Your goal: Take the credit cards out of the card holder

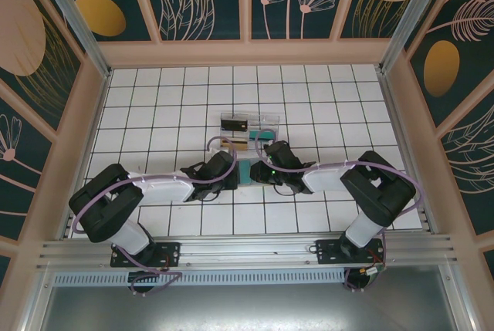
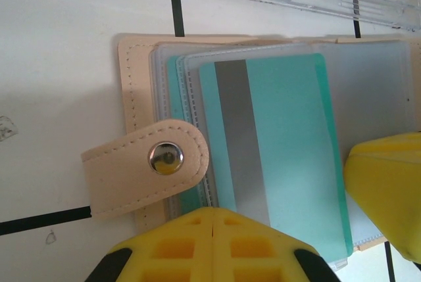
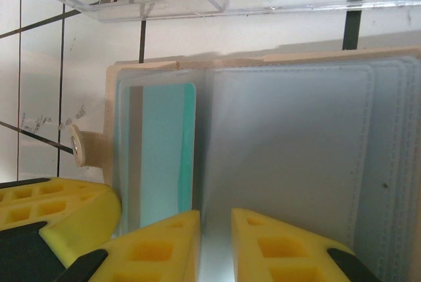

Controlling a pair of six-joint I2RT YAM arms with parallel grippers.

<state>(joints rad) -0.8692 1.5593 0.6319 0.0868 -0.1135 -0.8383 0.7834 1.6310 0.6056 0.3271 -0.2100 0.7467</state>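
My left gripper [image 2: 214,219], closed, sits lower centre over a teal striped plastic card [image 2: 276,157] in the tan folding holder [image 2: 138,98]; my right gripper [image 3: 215,219], slightly parted, grip unclear.

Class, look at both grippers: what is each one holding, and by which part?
Left gripper: shut at the card holder's edge; whether it holds anything cannot be told. Right gripper: jaws straddle a sleeve's edge; grip unconfirmed.

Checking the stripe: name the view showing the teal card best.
Left wrist: the teal card lies nearly whole, grey stripe plain. Right wrist shows a narrow part; top external, just a small teal patch.
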